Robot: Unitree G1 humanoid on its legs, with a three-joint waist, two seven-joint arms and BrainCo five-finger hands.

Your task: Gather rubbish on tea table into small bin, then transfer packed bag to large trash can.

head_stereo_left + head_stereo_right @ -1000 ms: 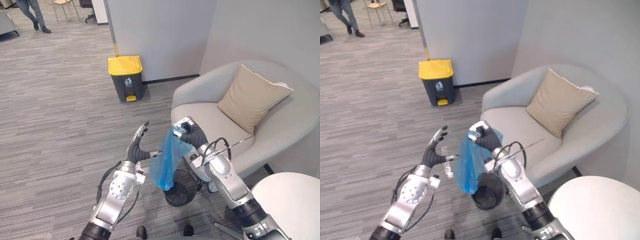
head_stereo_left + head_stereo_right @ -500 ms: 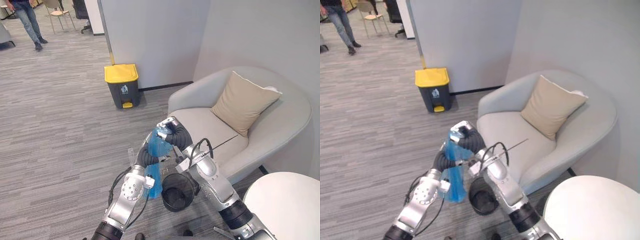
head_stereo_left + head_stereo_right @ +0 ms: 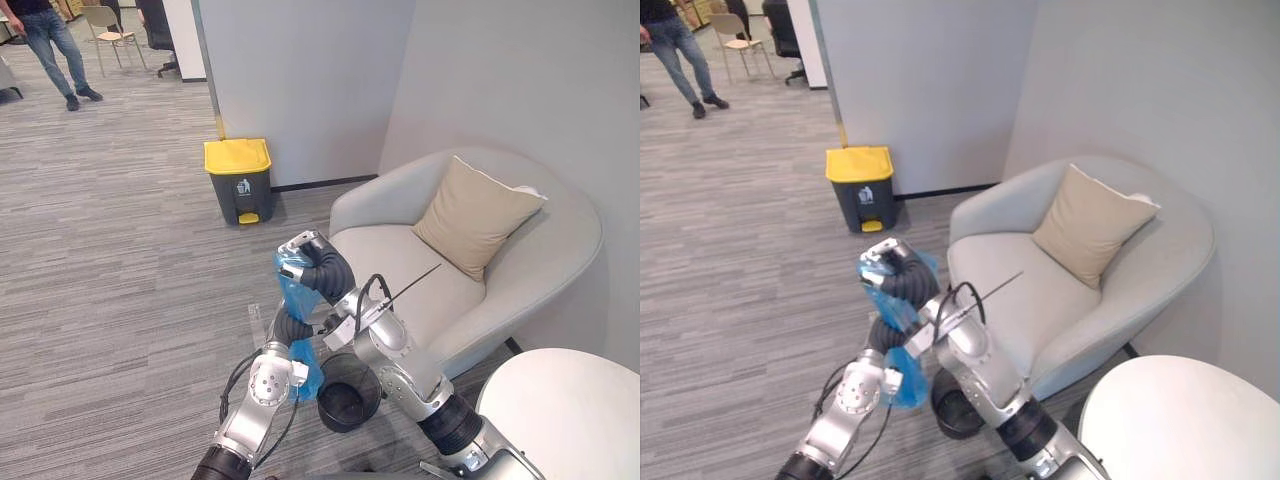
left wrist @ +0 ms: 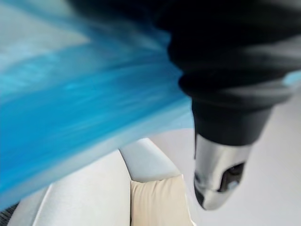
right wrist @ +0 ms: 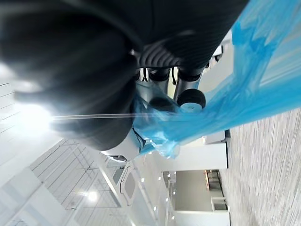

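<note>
Left hand (image 3: 291,328) was clear of the blue bag (image 3: 293,290) a second ago. Now it's against the bag's middle; grip can't be told, the bag covers it. Right hand (image 3: 308,260) fingers (image 3: 296,244) are clenched round the gathered bag top, holding it up in the air. Bag's lower end hangs just left of the small bin (image 3: 345,405) on the floor. Armchair (image 3: 470,300) to the right, large trash can (image 3: 239,180) far, by the wall.

head stereo: down on armchair (image 3: 392,250) | wrists: close on blue bag (image 4: 70,103)
</note>
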